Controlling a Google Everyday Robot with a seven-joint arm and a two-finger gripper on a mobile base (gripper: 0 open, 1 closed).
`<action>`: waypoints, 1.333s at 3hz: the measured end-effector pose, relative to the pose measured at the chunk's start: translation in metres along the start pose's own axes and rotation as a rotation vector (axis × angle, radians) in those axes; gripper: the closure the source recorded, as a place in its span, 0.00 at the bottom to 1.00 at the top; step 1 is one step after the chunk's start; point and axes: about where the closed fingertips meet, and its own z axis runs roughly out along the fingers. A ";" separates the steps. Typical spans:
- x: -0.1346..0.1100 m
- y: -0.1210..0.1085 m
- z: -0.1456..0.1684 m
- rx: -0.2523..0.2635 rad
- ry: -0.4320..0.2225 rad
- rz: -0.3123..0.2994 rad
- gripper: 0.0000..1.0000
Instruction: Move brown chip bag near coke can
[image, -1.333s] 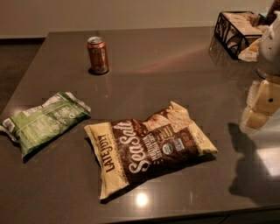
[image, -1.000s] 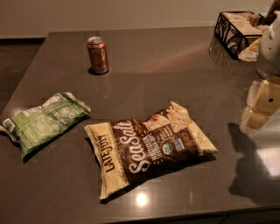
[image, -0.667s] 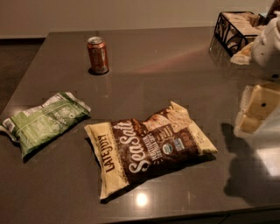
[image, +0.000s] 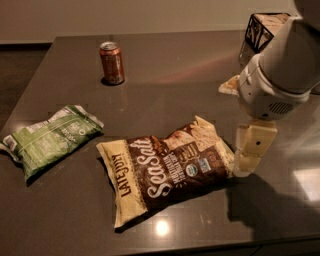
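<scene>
The brown chip bag (image: 165, 170) lies flat on the dark table (image: 200, 75), near the front middle, with "LATE JULY" and "Sea Salt" lettering facing up. The coke can (image: 111, 63) stands upright at the back left, well apart from the bag. My gripper (image: 248, 157) hangs from the white arm (image: 280, 70) at the right, pointing down, just beside the bag's right end and well above the table.
A smaller green bag (image: 50, 140) lies at the left of the table. A dark wire basket (image: 262, 32) stands at the back right corner, behind the arm. The table's front edge runs close below the brown bag.
The arm and gripper have moved left and forward, from the right edge of the view to just beside the brown bag's right end. The bags and the can have not moved.
</scene>
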 end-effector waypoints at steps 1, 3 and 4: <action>-0.020 0.007 0.025 -0.039 -0.016 -0.052 0.00; -0.037 0.024 0.071 -0.114 -0.006 -0.129 0.00; -0.041 0.027 0.079 -0.130 0.007 -0.144 0.13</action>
